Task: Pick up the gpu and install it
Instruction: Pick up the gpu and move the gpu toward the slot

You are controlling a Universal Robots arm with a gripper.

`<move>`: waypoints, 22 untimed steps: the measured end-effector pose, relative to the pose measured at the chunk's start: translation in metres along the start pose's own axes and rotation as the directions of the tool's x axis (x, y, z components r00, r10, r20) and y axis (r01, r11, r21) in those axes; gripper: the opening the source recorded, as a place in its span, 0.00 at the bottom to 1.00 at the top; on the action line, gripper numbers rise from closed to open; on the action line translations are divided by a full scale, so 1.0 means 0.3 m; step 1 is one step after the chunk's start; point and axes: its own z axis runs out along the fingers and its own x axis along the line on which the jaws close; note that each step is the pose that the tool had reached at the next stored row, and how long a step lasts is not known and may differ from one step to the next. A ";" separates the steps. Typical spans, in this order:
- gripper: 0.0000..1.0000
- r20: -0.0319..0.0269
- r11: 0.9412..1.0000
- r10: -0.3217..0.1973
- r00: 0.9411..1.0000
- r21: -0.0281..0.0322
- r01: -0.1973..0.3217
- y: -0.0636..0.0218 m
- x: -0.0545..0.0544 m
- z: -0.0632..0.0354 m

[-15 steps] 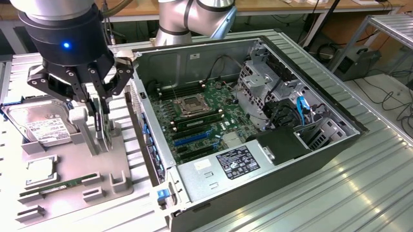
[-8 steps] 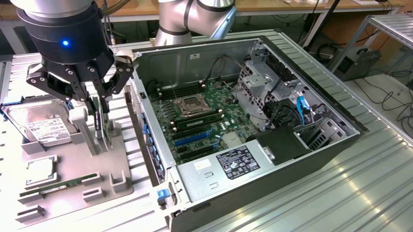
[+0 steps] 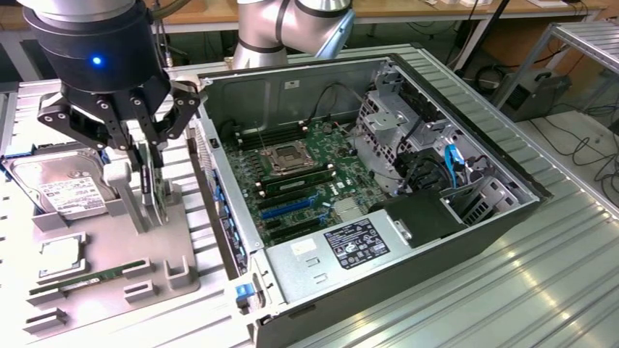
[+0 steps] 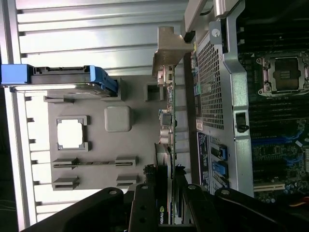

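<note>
In the exterior view the claw (image 3: pixel 145 165) is seen from the side, lowered over a grey tray (image 3: pixel 126 254) that lies on the ribbed metal counter (image 3: pixel 503 290) beside an open computer case (image 3: pixel 387 188). Its fingers are closed onto the top edge of the gpu (image 3: pixel 150 192), which is pinched between them while its lower part sits in a slot of the tray, along the tray's edge nearest the case. From this side the card is shown only as a thin upright sliver.

In the wrist view the gpu (image 4: pixel 166 121) is seen edge-on, running straight out from the claw (image 4: pixel 164 186). Details hidden in the exterior view are given here: a silver bracket strip at the far end, a row of small ports along the edge, and a green logo on the black body between the fingers.

A hard drive (image 3: pixel 58 185) is stood at the tray's far corner, and its blue side rail (image 4: pixel 63 76) is visible from the wrist. A processor chip (image 3: pixel 60 255) and a memory stick (image 3: pixel 92 279) are laid near the tray's outer edge, well apart from the card.
</note>
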 end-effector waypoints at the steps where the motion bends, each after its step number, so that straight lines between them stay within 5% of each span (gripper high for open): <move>1: 0.26 0.000 1.000 0.000 1.000 0.000 0.000 0.000 0.000 -0.001; 22: 0.26 0.000 1.000 0.000 1.000 0.000 0.000 0.001 -0.001 -0.025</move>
